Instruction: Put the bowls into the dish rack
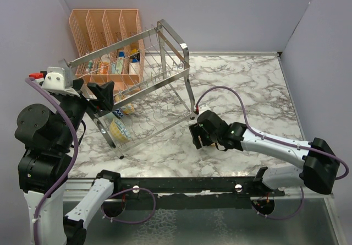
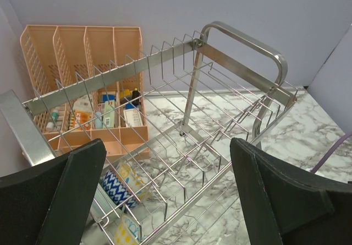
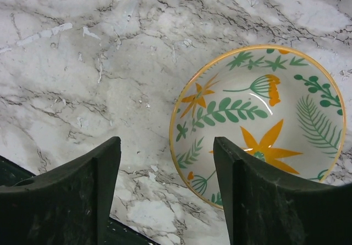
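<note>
Top view: the dish rack (image 1: 151,85) stands on the marble bench (image 1: 247,85), with a cream bowl (image 1: 118,129) in its lower tier. The left hand (image 1: 103,93) is at the rack's left end. The right hand (image 1: 197,134) sits low near its right leg.

Left wrist view: the left hand is open and empty, the rack just ahead.

Right wrist view: the right hand is open and holds nothing. One finger overlaps the rim of a floral bowl (image 3: 258,124) lying on the bench.

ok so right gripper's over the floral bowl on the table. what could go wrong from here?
1. The right gripper is open but off-centre: one finger over the floral bowl, the other over bare marble table. Closing could shove the bowl instead of pinching its rim.
2. The dish rack already holds bowls in its lower tier; another going in could knock them.
3. The left gripper hovers open just above the rack wires, possibly in the way.
</note>
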`<action>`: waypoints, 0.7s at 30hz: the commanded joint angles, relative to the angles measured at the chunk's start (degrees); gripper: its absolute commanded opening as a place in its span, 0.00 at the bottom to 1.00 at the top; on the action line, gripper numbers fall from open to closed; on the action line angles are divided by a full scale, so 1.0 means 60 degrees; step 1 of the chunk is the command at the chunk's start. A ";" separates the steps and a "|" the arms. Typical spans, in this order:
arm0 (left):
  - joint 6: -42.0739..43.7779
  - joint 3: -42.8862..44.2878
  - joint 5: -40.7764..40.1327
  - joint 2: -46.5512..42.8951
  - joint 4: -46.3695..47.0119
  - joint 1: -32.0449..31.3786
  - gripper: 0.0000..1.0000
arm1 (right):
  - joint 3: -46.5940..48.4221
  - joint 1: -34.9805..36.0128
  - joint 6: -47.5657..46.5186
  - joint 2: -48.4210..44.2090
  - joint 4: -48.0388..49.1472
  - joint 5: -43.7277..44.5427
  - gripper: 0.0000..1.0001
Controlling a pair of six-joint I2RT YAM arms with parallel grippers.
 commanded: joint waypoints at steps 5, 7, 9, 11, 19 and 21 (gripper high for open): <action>-0.0002 0.0050 0.0053 -0.0099 0.0161 -0.0024 0.99 | 0.0192 -0.0064 -0.0093 0.0605 0.0403 -0.0057 0.65; -0.0002 0.0081 0.0032 -0.0079 0.0147 -0.0024 0.99 | 0.0186 -0.0068 -0.0078 0.0708 0.0459 0.0000 0.62; 0.0001 0.0111 0.0035 -0.0078 0.0144 -0.0017 0.99 | 0.0187 -0.0068 -0.0079 0.0775 0.0491 0.0041 0.56; 0.0006 0.0112 0.0038 -0.0094 0.0137 -0.0024 0.99 | 0.0183 -0.0060 -0.0052 0.0753 0.0480 0.0090 0.45; 0.0043 -0.0060 -0.0047 -0.0172 0.0173 -0.0024 0.99 | 0.0238 -0.0061 -0.0004 0.0479 0.0275 0.0381 0.27; 0.0055 -0.0064 -0.0069 -0.0173 0.0174 -0.0022 0.99 | 0.0299 -0.0064 -0.0019 0.0347 0.0159 0.0449 0.26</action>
